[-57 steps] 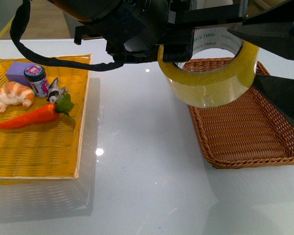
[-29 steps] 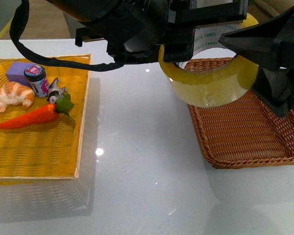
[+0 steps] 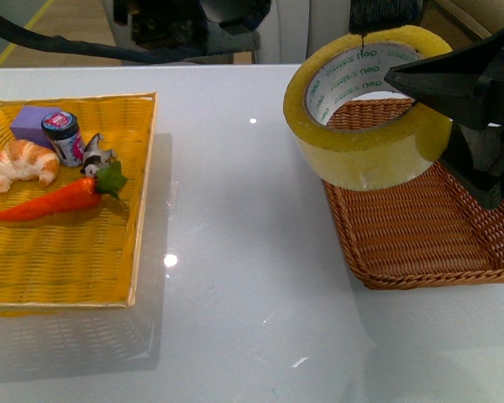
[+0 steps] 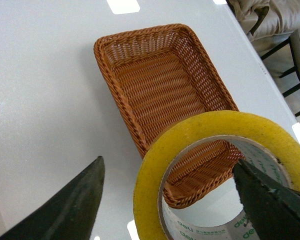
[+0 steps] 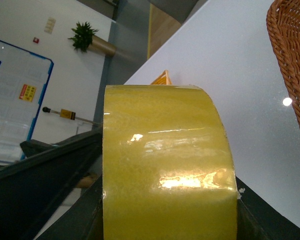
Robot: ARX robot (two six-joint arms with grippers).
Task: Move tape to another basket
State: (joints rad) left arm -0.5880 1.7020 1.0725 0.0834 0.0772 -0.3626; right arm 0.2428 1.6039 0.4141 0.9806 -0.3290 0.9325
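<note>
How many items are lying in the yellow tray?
5: purple block at the far corner, jar beside it, croissant, small black-and-white figure, carrot nearest. None seems hidden.

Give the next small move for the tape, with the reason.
Probably carry the tape a little to the right, over the basket's middle, before lowering: the right gripper clamps it in the air, above the basket's left rim rather than its middle. The left gripper is open.

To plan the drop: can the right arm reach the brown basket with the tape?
Likely yes: its fingers hold the tape at the basket's left edge, and nothing lies inside the basket.
</note>
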